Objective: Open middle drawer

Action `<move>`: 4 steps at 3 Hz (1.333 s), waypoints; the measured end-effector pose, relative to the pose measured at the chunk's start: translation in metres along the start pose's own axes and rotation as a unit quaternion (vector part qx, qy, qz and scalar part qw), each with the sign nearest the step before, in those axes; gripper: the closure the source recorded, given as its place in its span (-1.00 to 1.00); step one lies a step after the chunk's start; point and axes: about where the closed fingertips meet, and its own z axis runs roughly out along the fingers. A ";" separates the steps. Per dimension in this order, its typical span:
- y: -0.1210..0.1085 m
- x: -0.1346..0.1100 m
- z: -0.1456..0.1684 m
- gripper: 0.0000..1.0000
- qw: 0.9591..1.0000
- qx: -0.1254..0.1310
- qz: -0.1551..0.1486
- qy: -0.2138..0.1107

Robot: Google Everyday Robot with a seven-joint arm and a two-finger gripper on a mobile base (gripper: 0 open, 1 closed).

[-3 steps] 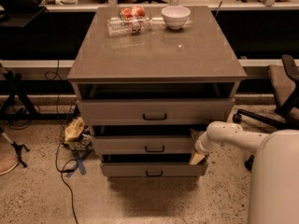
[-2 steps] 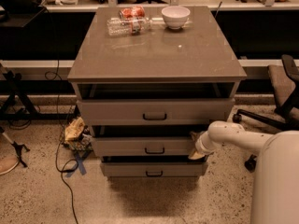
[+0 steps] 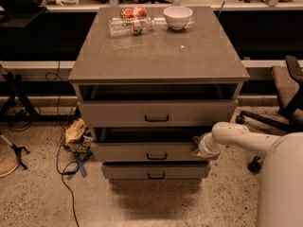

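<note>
A grey-taupe cabinet (image 3: 156, 56) has three drawers with small dark bar handles. The middle drawer (image 3: 142, 151) has its handle (image 3: 156, 156) at centre front and stands pulled out a little, with a dark gap above it. The top drawer (image 3: 156, 113) is the widest and also stands out a little. The bottom drawer (image 3: 154, 171) is the narrowest. My white arm reaches in from the right, and my gripper (image 3: 196, 145) is at the right end of the middle drawer's front, near its top edge.
On the cabinet top lie a clear plastic bottle (image 3: 128, 26), a red can (image 3: 134, 12) and a white bowl (image 3: 178, 17). An office chair (image 3: 284, 98) stands at the right. Cables, a crumpled bag (image 3: 75, 131) and blue tape lie on the floor at the left.
</note>
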 end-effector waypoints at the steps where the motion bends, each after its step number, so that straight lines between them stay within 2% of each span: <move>1: 0.000 0.000 -0.001 1.00 1.000 0.000 0.000 0.000; 2: 0.001 -0.001 0.001 0.62 1.000 -0.002 0.000 -0.001; 3: 0.001 -0.001 0.000 0.15 1.000 -0.002 0.000 -0.001; 4: 0.002 -0.002 0.002 -0.47 1.000 -0.003 0.000 -0.001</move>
